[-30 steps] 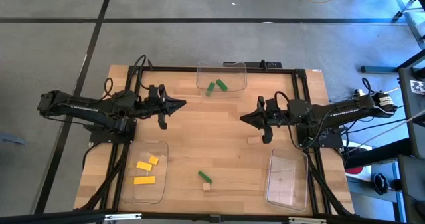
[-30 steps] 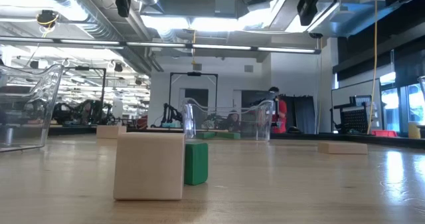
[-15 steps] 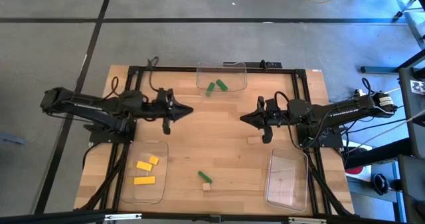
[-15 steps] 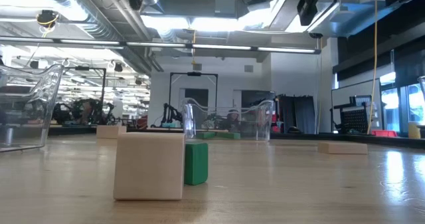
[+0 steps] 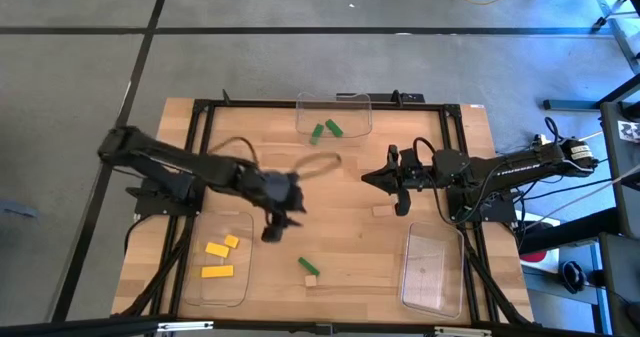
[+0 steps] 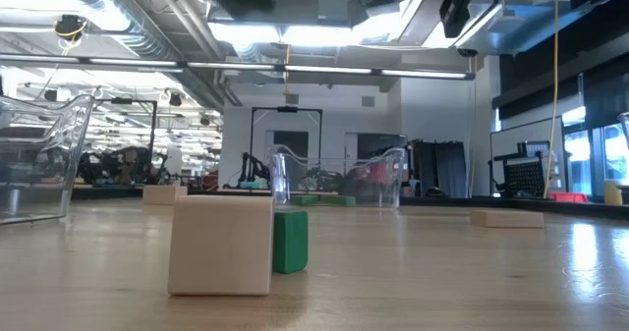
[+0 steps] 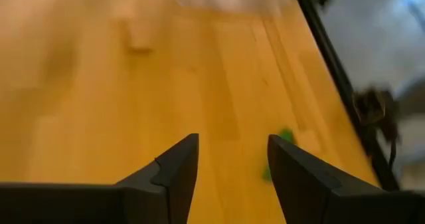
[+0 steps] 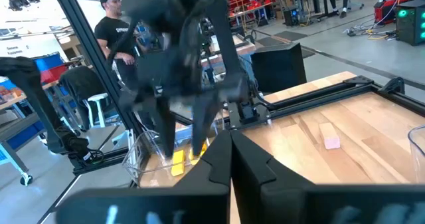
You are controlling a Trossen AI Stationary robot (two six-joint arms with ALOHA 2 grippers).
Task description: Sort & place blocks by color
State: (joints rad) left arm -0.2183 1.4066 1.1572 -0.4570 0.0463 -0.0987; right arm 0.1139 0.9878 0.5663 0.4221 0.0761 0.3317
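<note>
Blocks are spread over the wooden worktop (image 5: 340, 192), some already in clear trays. The left arm reaches out over the middle of the worktop. Its gripper (image 5: 274, 220) hangs above bare wood, between the tray on the left and the two loose blocks at the near edge. Its fingers (image 7: 174, 165) stand apart and hold nothing. The right arm waits over the right side, and its gripper (image 5: 374, 179) has its fingers pressed together, holding nothing.

The tray on the left (image 5: 222, 289) has three yellow blocks (image 5: 217, 248) in it. The tray at the far edge (image 5: 334, 105) has two green blocks (image 5: 332, 129) in it. The tray on the right (image 5: 432, 269) is the third.

One green block (image 5: 308, 266) lies loose near the front edge, and a tan block (image 5: 311, 280) sits just beside it. From the worktop's level, that tan block looks big and the green one peeks out behind it. Another tan block (image 5: 380, 212) lies near the right gripper.
</note>
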